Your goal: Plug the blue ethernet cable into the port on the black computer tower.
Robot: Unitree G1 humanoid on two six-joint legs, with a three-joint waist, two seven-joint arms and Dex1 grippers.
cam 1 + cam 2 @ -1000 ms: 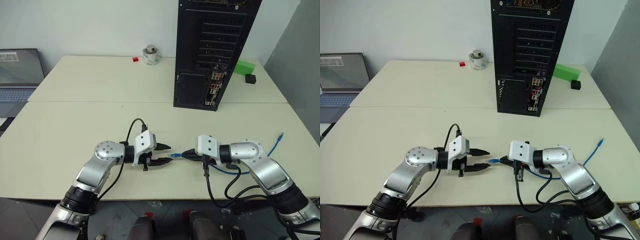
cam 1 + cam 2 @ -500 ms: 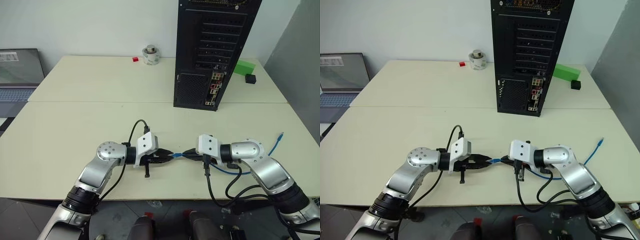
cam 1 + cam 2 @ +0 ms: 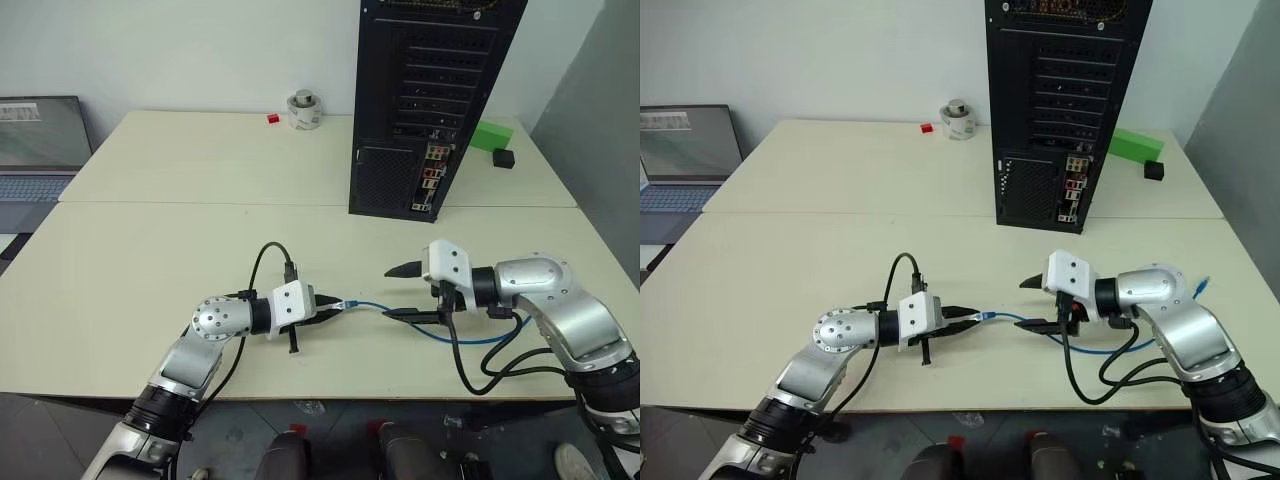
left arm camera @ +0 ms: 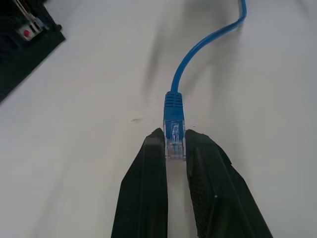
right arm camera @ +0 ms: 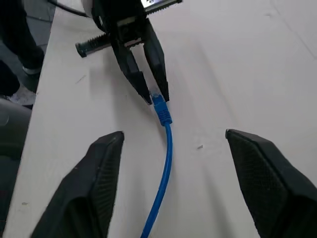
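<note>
Upright at twelve o'clock on the table (image 3: pixel 150 250): the tower (image 3: pixel 425 100), slotted back and socket strip facing the arms. Bent at the elbow and reaching in from seven o'clock, the left gripper (image 3: pixel 328 304) lying low over the tabletop, pointing toward three o'clock, clamped on the clear plug (image 4: pixel 174 141) of the cable (image 3: pixel 400 312). Opposite, from four o'clock, the right gripper (image 3: pixel 402 292) raised above the cable, aimed toward nine o'clock, fingers spread wide, holding nothing. Cable slack along the table under it.

Silver-grey rounded arm shells, black at the joints. White boxy wrist housings, tapered black fingers (image 5: pixel 104 183). Loose black cables looped beside each forearm.
</note>
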